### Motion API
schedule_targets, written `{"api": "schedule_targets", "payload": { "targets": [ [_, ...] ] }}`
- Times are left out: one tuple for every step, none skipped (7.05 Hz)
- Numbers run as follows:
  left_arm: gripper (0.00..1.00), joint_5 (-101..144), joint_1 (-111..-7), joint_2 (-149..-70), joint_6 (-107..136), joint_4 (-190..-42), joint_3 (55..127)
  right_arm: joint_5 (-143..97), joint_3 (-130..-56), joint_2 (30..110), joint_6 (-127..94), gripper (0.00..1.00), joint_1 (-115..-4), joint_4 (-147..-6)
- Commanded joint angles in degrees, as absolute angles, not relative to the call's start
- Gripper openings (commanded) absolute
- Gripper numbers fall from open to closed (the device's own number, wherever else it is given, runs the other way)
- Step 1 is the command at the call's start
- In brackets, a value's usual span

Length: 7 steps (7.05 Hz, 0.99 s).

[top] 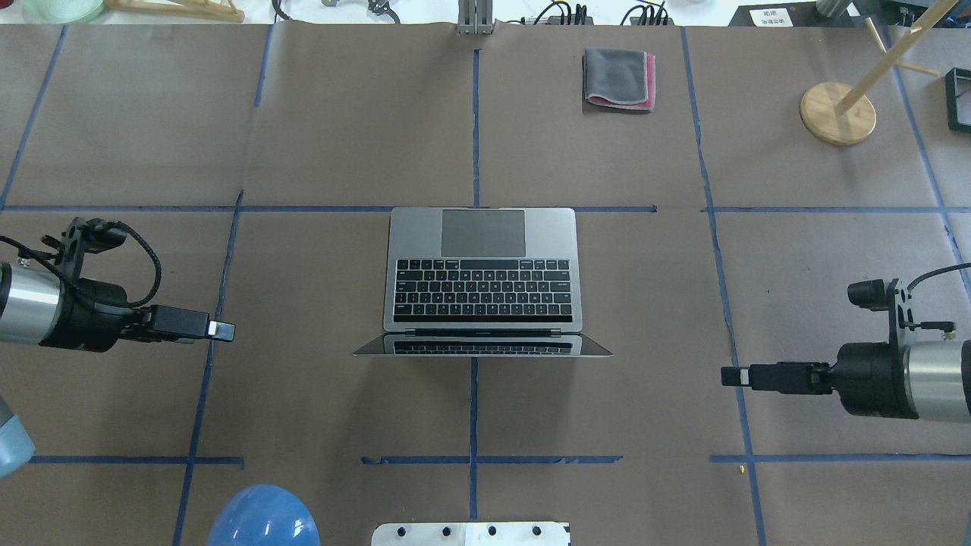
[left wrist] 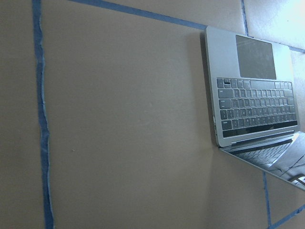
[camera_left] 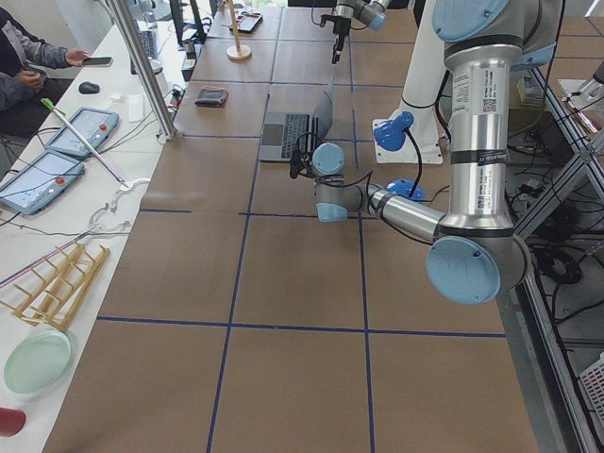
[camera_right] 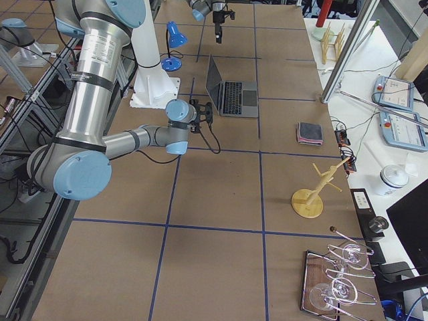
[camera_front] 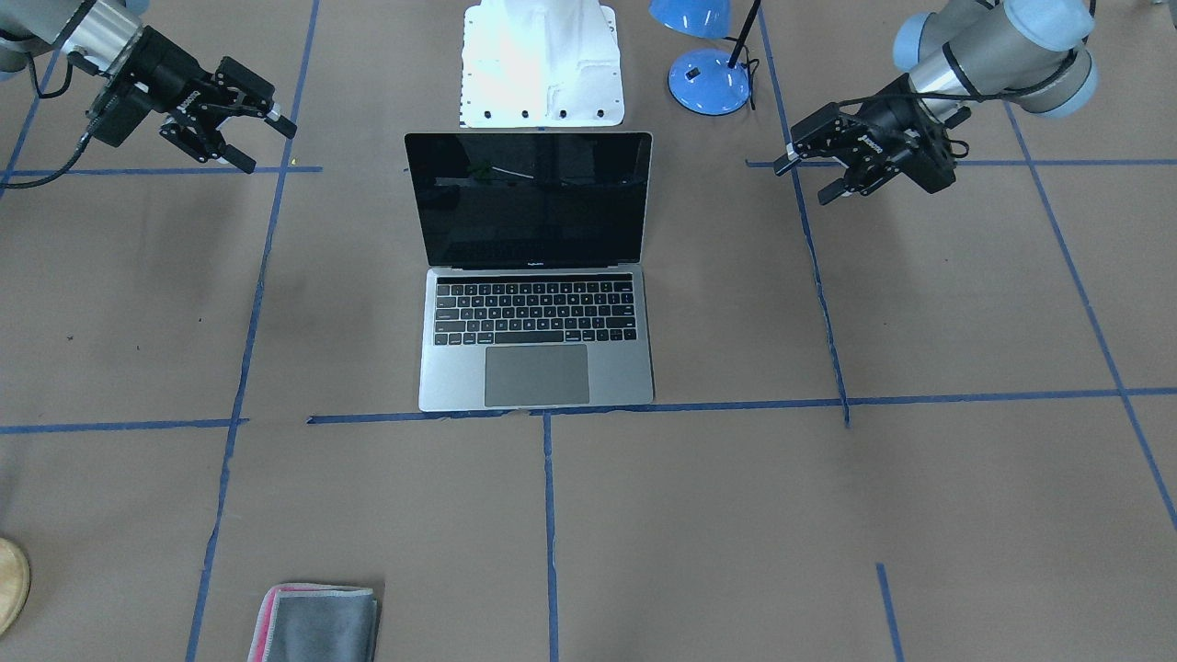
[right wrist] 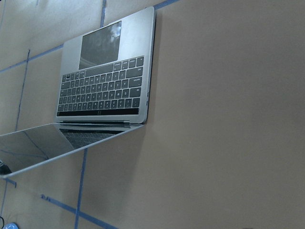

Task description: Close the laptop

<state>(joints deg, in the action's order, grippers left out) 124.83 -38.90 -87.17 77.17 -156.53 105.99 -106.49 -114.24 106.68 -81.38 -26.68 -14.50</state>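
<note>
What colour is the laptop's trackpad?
The trackpad is grey, darker than the rest of the silver-grey laptop; best in the exterior front-facing view.

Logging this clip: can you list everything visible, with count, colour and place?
laptop: 1, grey with black keys, table centre, open, screen dark
cloth: 1, grey and pink, folded, at the table edge farthest from the robot
lamp: 1, blue, beside the robot's base, on its left
wooden stand: 1, light wood, far corner on the robot's right
table: 1, brown paper with blue tape lines
person: 1, dark sleeves, seated at the side bench
robot base: 1, white, behind the laptop's screen
left end effector: 1, black, open, empty, left of the laptop, apart from it
right end effector: 1, black, open, empty, right of the laptop, apart from it
</note>
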Motion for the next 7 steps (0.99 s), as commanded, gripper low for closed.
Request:
{"api": "schedule_targets", "payload": {
  "targets": [
    [1.00, 123.4, -33.6, -89.5, 77.9, -156.5, 106.0, -97.5, -116.0, 105.3, -81.4, 0.98, -17.2, -14.5],
    [0.94, 123.3, -31.8, -90.4, 78.0, -156.4, 106.0, -91.7, -116.2, 104.7, -81.1, 0.98, -12.7, -14.6],
    [0.62, 123.3, -31.2, -91.9, 80.4, -156.4, 105.9, -88.2, -116.4, 103.5, -80.9, 0.91, -10.6, -14.6],
    [0.35, 123.0, -30.8, -93.2, 81.8, -156.4, 105.9, -87.8, -116.3, 101.4, -80.9, 0.72, -10.3, -15.5],
    [0.09, 123.0, -30.3, -94.1, 81.8, -156.4, 105.9, -87.8, -116.3, 100.9, -80.9, 0.50, -10.3, -15.9],
    [0.04, 123.0, -30.3, -94.8, 81.9, -156.4, 105.9, -87.6, -116.3, 100.4, -80.9, 0.33, -10.2, -15.9],
    [0.04, 123.0, -29.7, -95.9, 81.9, -156.4, 106.0, -86.3, -116.2, 99.2, -81.0, 0.26, -10.1, -16.0]
  ]
}}
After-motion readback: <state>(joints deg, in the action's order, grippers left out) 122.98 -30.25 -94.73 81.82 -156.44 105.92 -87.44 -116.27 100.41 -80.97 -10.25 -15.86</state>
